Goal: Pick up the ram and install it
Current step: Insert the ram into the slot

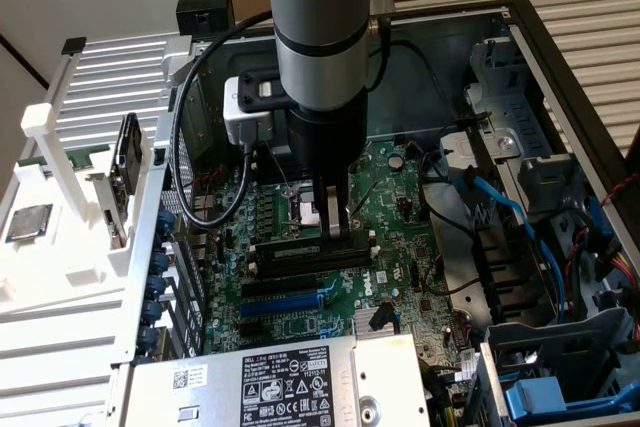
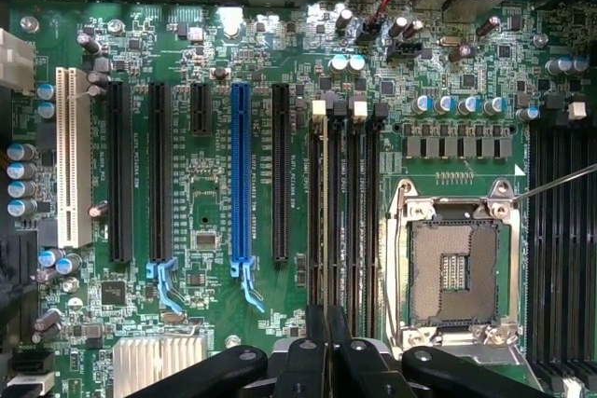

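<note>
My gripper (image 1: pixel 337 229) hangs straight down inside the open computer case, over the black memory slots (image 1: pixel 310 255) of the green motherboard (image 1: pixel 265 302). Its two fingers stand almost together. In the wrist view the gripper (image 2: pixel 325 351) sits over one end of the memory slots (image 2: pixel 368 212). The ram (image 2: pixel 326 212) shows edge-on as a thin dark strip running from between the fingers along the slot with the white clip. It lies low, at slot level (image 1: pixel 300 245). How deep it sits in the slot I cannot tell.
The empty processor socket (image 2: pixel 452 272) lies right beside the slots. A blue expansion slot (image 2: pixel 241 174) and black ones lie on the other side. In the exterior view a labelled power supply (image 1: pixel 270 382) is in front, blue cables (image 1: pixel 500 197) on the right, and a white rack with a silver chip (image 1: pixel 28 222) on the left.
</note>
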Tool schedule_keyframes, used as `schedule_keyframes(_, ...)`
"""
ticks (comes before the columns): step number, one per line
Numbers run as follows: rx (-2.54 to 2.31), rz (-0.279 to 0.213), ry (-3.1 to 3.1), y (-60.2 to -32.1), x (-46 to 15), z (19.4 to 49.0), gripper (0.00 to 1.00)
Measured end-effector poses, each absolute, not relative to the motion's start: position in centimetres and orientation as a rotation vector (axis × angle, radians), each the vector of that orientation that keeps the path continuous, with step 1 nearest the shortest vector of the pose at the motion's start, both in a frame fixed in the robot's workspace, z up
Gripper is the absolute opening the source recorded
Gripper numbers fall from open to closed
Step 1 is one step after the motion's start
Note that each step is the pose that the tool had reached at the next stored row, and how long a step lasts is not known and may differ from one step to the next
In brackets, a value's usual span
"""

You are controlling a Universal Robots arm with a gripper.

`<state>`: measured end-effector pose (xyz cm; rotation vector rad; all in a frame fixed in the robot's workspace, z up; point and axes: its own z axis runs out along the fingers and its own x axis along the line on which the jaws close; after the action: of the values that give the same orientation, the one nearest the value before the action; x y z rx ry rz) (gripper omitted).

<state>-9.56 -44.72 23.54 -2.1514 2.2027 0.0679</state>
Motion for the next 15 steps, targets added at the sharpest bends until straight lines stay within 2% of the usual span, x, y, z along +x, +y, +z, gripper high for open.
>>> schedule_keyframes(15, -2.149, 0.068, 2.205, -44.81, -9.56, 23.39, 0.12)
